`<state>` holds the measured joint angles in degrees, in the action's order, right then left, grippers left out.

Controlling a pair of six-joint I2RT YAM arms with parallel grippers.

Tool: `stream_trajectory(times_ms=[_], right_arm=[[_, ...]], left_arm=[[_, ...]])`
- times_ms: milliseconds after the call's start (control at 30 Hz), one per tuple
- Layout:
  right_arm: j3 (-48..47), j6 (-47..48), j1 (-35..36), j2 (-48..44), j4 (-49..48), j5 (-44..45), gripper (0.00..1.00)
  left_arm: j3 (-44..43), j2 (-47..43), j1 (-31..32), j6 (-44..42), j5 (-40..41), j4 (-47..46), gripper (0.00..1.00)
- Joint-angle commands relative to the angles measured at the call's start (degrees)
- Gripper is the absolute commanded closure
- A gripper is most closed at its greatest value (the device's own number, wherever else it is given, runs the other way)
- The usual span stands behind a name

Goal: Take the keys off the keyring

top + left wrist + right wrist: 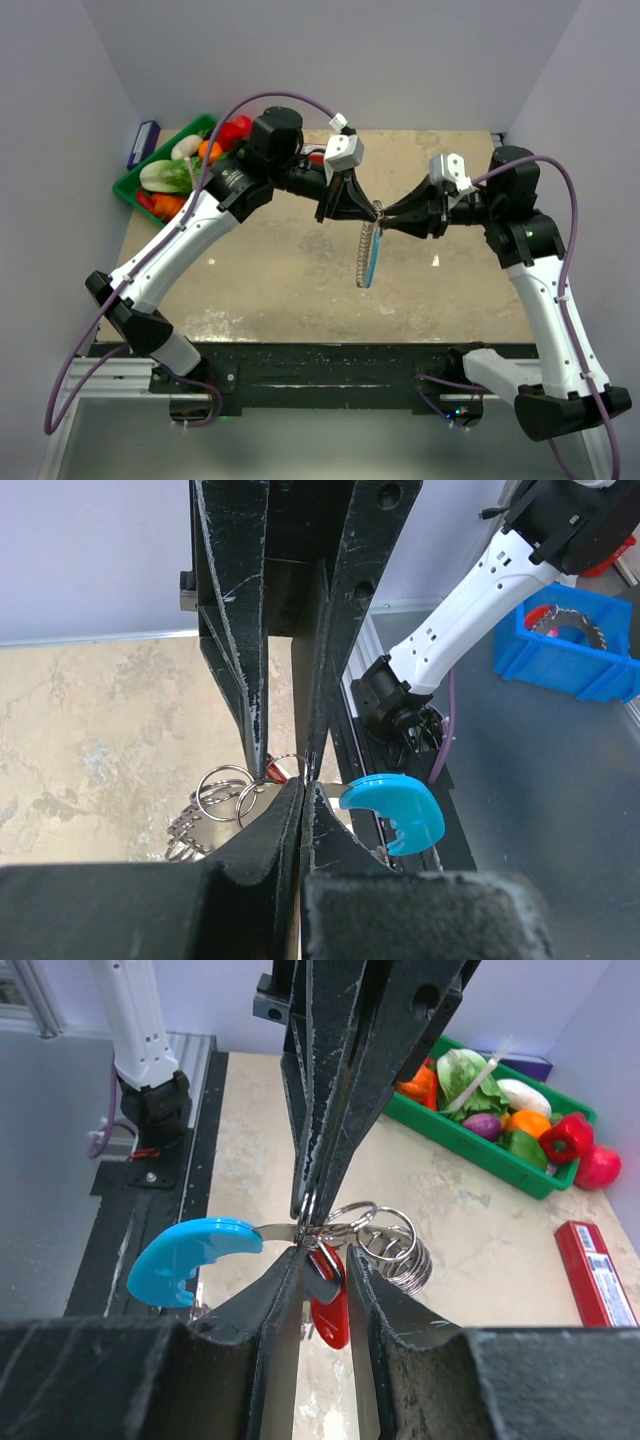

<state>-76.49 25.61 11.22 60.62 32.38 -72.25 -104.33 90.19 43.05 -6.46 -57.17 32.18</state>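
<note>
The two arms meet over the middle of the desk (280, 290), and the keyring (366, 250) hangs in the air between them. It does not touch the desk. The left arm (200, 225) comes in from one side and the right arm (545, 290) from the other, so each can grab a different bit of the ring.

The left jaws are shut tight on the thin metal of the keyring, right beside its blue part (395, 810). This looks like the holding job: one arm grips the ring so the other can pull. The blue part sticks out to one side. A long wire coil hangs on the other side, next to some small wire rings (225, 785).

The right jaws stand a little apart, with the red key (332, 1318) in the gap between them. It is hard to tell if they pinch it. They seem to be placed there to take hold of that key and slide it off.

No key looks free yet; they all hang on the ring. The green tray (470, 1155) of toy food and the red box (595, 1270) sit off to the side, out of the way.
</note>
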Motion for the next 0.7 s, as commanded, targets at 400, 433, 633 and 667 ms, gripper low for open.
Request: stream_trajectory(times_ms=[400,433,633,667], right_arm=[[-7.6,10.5,-0.2,-1.4,13.1,-1.2,0.63],[-7.4,9.0,-0.1,-1.2,10.3,-1.4,0.65],[-4.8,1.1,-0.2,-0.2,1.2,-1.4,0.69],[-4.5,-0.3,-0.2,0.0,0.4,-1.4,0.70]], left_arm=[[-0.7,-1.3,-1.2,2.4,-0.6,-3.8,1.00],[-0.7,-1.2,-1.1,2.5,-0.7,-3.9,1.00],[-0.5,-1.2,-1.1,2.9,-1.5,-4.3,1.00],[-0.3,-1.2,-1.1,3.0,-1.6,-4.3,1.00]])
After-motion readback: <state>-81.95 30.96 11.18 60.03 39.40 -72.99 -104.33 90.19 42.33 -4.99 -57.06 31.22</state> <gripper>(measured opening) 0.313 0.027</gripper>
